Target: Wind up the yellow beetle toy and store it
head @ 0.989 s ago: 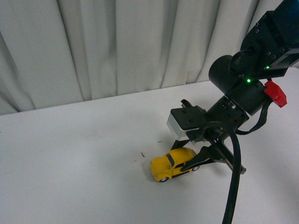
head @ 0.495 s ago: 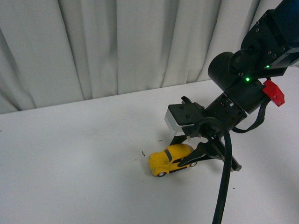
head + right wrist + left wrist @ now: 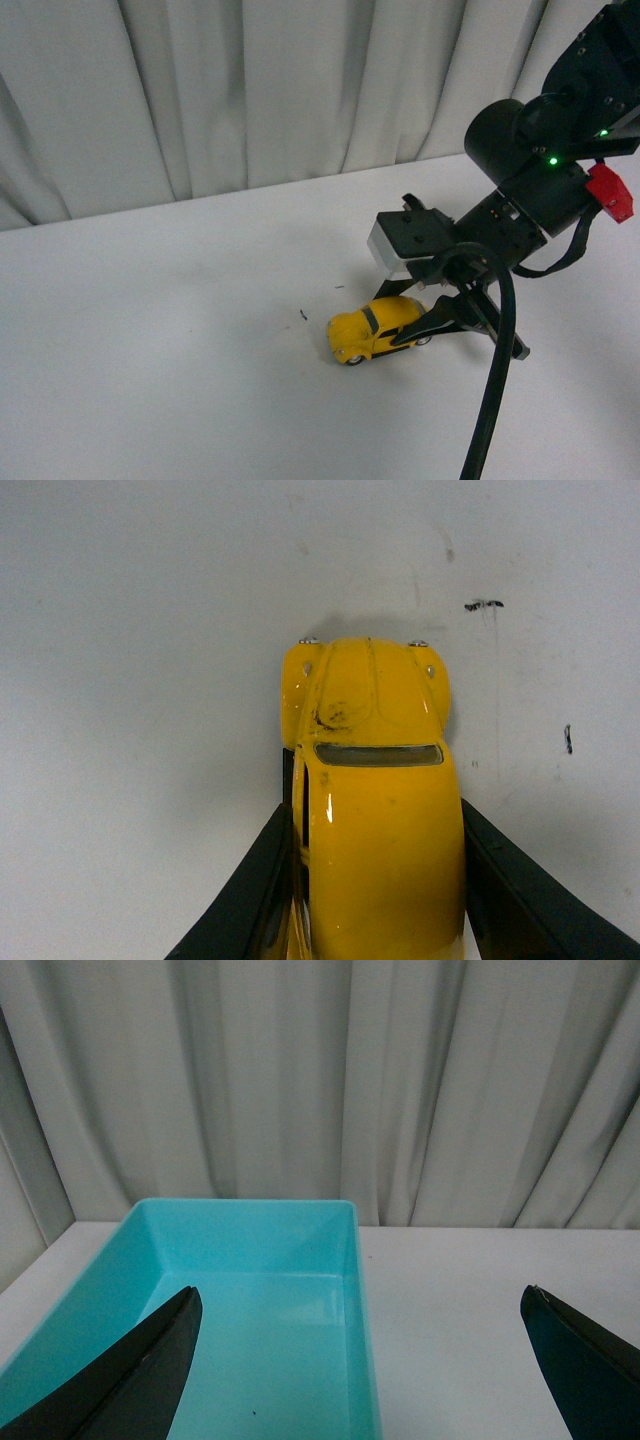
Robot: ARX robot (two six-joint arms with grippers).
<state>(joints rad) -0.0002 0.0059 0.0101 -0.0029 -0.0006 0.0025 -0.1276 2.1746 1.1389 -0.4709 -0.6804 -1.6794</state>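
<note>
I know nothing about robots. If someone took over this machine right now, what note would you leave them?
Right gripper: fingers shut on the sides of the yellow beetle toy, which sits on the white table.
Left gripper: open, holding nothing, facing the teal bin.
Done: toy grasped. How far it is wound cannot be told.
Left: finish winding, then probably place the toy in the bin.

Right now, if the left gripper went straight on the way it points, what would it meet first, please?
Probably the turquoise bin, which lies straight ahead of the open left gripper; depth is hard to judge.
</note>
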